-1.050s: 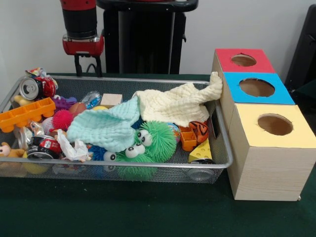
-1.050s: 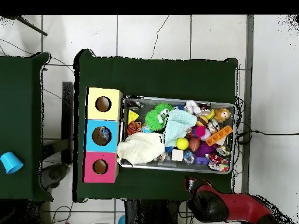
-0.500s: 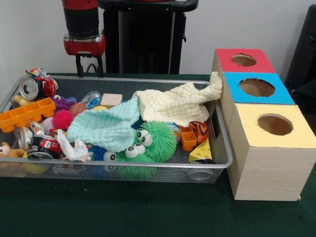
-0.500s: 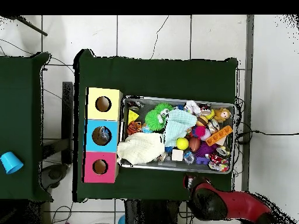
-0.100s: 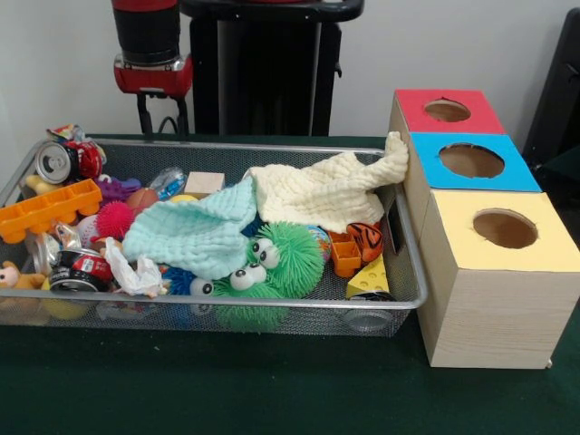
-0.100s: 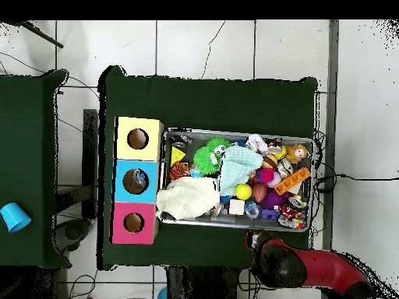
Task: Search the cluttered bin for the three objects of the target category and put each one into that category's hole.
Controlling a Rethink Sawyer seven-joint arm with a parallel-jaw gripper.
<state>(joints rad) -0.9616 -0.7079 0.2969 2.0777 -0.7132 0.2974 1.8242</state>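
Your gripper [image 5: 162, 113] hangs above the far rim of the wire bin [image 5: 272, 147], toward its left corner, two thin black fingers [image 5: 143, 116] parted with nothing between them. Below it at that corner lie a crushed can [image 5: 53, 161] and a purple piece [image 5: 116, 189].

Two cloths cover much of the bin: a mint waffle-weave cloth [image 5: 198, 233] in the middle and a cream cloth [image 5: 326, 188] whose corner drapes over the right rim against the blue box [image 5: 464, 163]. What lies under them you cannot tell. A wooden block [image 5: 204, 183] sits just behind the mint cloth. At the near rim, green rubbery fuzz balls [image 5: 281, 258] with googly eyes press against the mesh. Left of them are a pink spiky ball [image 5: 114, 218], an orange studded brick [image 5: 47, 208], crumpled wrappers [image 5: 134, 274] and a small teddy [image 5: 11, 275] in the near left corner. Near the right rim sit a tiger-striped toy [image 5: 365, 239], an orange block [image 5: 345, 256] and a yellow cheese wedge [image 5: 371, 276].

Outside the right rim, touching it, stand three boxes with round holes in red [image 5: 446, 111], blue and yellow [image 5: 500, 231] tops.

From overhead, a yellow ball [image 6: 244, 191] shows beside the mint cloth.
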